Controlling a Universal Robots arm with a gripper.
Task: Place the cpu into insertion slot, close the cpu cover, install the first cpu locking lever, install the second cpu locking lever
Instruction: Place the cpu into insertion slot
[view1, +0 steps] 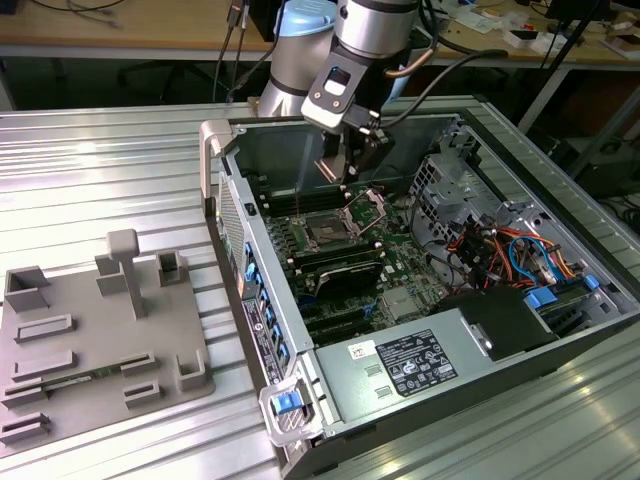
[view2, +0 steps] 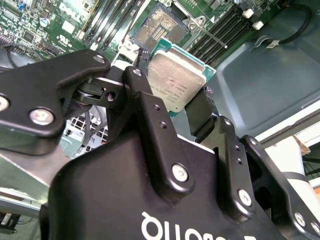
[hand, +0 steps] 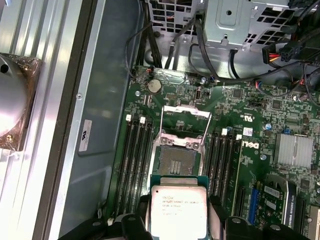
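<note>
My gripper (view1: 345, 165) hangs over the open computer case, shut on the cpu (hand: 178, 210), a flat square chip with a silver-grey top and a green rim. The black fingers (view2: 145, 107) clamp two opposite edges of the cpu (view2: 175, 82). The insertion slot (hand: 176, 161) lies bare on the green board just below and ahead of the chip, its dark centre showing (view2: 159, 29). The cpu cover (hand: 185, 119) stands swung up behind the slot, and it appears as a tilted silver frame (view1: 368, 205) in the exterior view beside the insertion slot (view1: 325, 228).
Black memory slots (hand: 134, 160) flank the socket on both sides. A metal drive cage (hand: 240, 22) with loose cables and the case wall (hand: 100, 100) border the board. A grey fixture plate (view1: 90, 330) lies on the table at the exterior view's left.
</note>
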